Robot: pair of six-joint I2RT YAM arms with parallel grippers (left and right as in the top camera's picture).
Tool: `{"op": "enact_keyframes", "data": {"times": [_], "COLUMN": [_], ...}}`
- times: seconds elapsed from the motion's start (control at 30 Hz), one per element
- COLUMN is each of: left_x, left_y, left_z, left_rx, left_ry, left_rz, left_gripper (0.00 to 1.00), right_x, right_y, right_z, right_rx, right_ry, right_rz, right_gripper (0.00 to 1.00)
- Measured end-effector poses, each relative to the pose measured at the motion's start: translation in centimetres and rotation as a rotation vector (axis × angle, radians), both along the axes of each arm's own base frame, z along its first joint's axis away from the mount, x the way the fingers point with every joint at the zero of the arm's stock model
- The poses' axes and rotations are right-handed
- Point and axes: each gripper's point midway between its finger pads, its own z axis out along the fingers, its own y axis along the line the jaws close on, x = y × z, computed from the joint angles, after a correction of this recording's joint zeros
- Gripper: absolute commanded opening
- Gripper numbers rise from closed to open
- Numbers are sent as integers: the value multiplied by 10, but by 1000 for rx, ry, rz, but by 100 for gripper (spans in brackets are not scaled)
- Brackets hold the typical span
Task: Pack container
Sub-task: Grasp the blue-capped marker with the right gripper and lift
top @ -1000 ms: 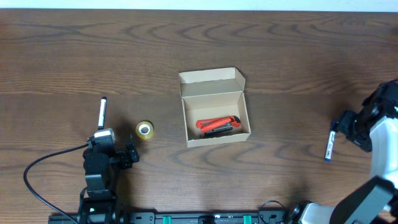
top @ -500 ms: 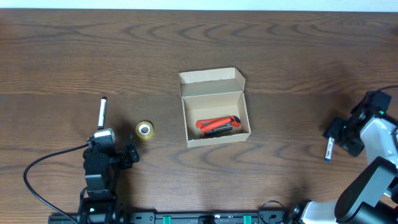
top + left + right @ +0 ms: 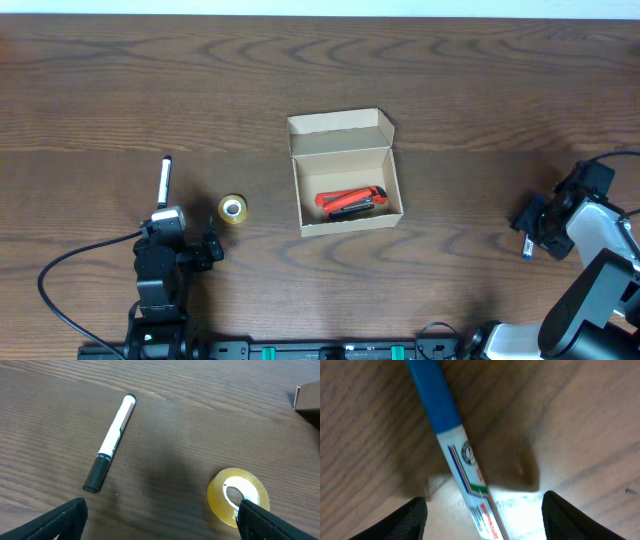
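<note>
Roughly at the middle of the brown wooden counter (image 3: 460, 80) sits the cardboard box (image 3: 347, 178), its flap lid (image 3: 340, 122) folded open on the far side. A red and black utility knife (image 3: 350, 202) lies inside the box, toward its near wall. Off to the left of the box, well apart from it, a small roll of yellowish tape (image 3: 238, 496) lies flat on the wood, and further left a white marker (image 3: 112, 442) with a dark cap lies by itself. The left fingers (image 3: 62, 520) are spread wide and hold nothing, with the tape and the white marker in front of them; one tip shows just in front of the tape roll. Over at the right edge of the counter, far from the box, the right fingers (image 3: 400, 520) are low over a blue and white marker (image 3: 457, 455), parted to either side of its barrel and not closed on it.
</note>
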Motion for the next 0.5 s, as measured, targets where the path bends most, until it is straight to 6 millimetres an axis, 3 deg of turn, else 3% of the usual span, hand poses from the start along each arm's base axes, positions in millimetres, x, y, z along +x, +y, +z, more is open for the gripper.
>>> {"op": "enact_keyframes", "data": {"times": [0.2,0.3,0.5], "left_x": [0,0,0], "left_y": [0,0,0], "left_z": [0,0,0], "left_rx": [0,0,0], "left_ry": [0,0,0], "left_rz": [0,0,0], "left_gripper": [95,95,95], "right_x": [-2,-1,-1], "right_y": [3,3,2], "right_z": [-7,-7,-7], "right_rx": [3,4,-4], "right_ry": [-14,-23,-24], "right_rz": [-2,-2,-9], "right_gripper": [64,45,24]}}
